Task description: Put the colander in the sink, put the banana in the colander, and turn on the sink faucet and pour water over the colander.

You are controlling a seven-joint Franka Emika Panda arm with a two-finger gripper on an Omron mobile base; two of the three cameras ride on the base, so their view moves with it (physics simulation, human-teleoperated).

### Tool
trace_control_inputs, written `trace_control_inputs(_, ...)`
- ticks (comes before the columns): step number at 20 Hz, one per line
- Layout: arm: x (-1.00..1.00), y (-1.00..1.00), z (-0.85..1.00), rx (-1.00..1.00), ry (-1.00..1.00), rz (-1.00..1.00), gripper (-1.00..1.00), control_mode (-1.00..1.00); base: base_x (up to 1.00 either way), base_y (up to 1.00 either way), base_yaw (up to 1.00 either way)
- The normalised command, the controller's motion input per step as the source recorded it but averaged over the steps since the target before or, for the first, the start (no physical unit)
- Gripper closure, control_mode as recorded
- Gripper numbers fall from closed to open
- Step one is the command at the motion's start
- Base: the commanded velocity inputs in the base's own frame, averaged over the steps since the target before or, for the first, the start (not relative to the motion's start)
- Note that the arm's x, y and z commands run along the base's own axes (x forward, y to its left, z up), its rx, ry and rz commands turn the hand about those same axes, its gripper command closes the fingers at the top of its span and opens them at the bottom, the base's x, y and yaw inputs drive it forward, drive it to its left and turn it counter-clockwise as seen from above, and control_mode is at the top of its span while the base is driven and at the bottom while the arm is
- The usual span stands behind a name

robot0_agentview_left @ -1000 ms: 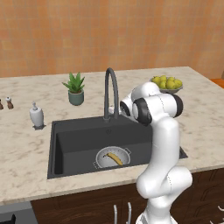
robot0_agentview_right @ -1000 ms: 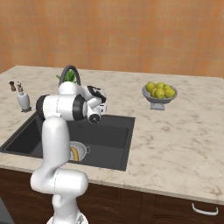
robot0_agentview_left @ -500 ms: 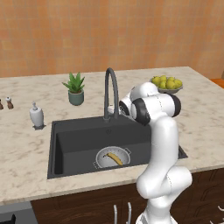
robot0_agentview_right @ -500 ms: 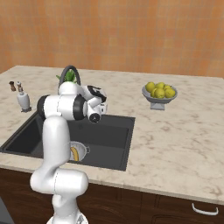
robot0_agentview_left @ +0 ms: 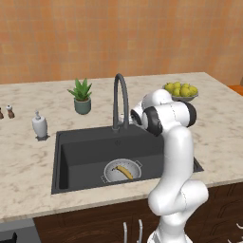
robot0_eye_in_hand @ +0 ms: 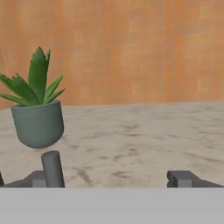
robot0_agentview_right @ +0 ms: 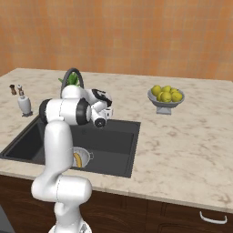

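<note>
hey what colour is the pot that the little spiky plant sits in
The plant pot is a muted grey-green, holding a green spiky plant. It shows best in the hand view.

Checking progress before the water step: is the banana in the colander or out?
In. The banana lies inside the colander, which sits in the sink.

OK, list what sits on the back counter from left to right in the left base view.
Shakers → soap dispenser → plant → faucet → fruit bowl.
</note>
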Motion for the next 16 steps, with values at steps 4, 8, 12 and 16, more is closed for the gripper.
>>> trace_control_inputs(4,0.0,-0.19,0.0,0.0,0.0,0.0,-1.0,-1.0,0.0,0.0,0.0)
trace_control_inputs(8,0.0,-0.31,0.0,0.0,0.0,0.0,-1.0,-1.0,0.0,0.0,0.0)
trace_control_inputs(12,0.0,-0.51,0.0,0.0,0.0,0.0,-1.0,-1.0,0.0,0.0,0.0)
trace_control_inputs(16,0.0,-0.62,0.0,0.0,0.0,0.0,-1.0,-1.0,0.0,0.0,0.0)
